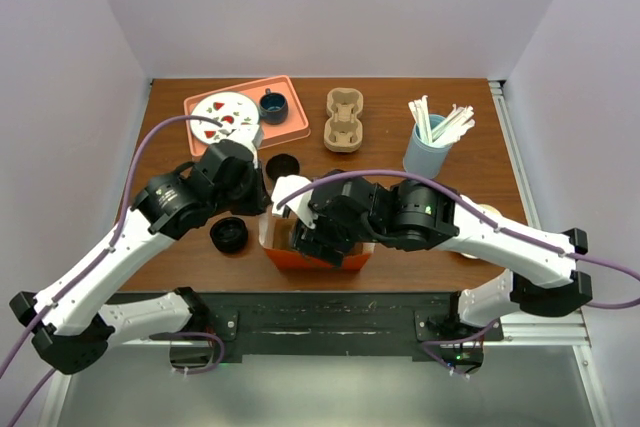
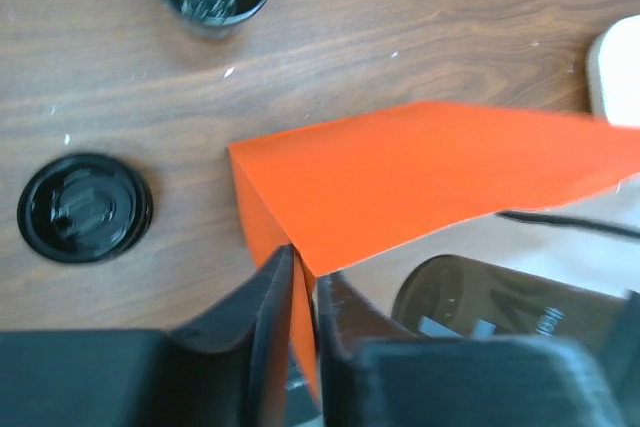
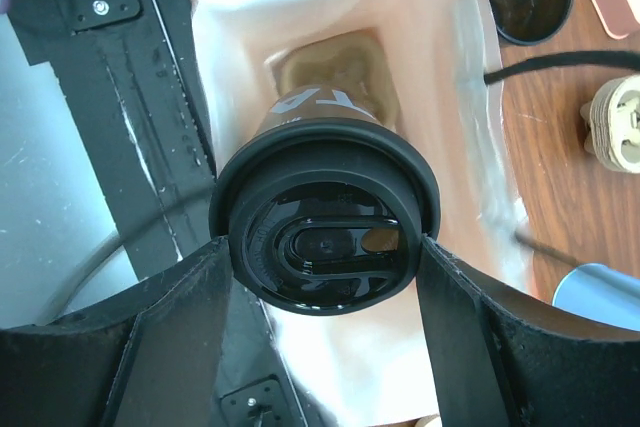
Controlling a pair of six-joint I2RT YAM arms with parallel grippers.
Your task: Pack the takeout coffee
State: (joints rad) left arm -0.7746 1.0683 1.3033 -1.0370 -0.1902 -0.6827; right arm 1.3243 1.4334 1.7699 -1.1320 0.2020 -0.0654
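Snugly in right hand (image 3: 325, 272), takeout coffee (image 3: 322, 162) over bag (image 2: 430, 177)

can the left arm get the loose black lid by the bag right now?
Probably not as is: the left gripper is clamped on the orange bag's wall. The lid lies on the table close beside it with nothing between, so it looks reachable once the bag is released.

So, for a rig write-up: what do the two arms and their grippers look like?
The left arm and right arm have white links, black joints and a purple cable running along each. The left gripper and right gripper each have two blocky matte-black fingers.
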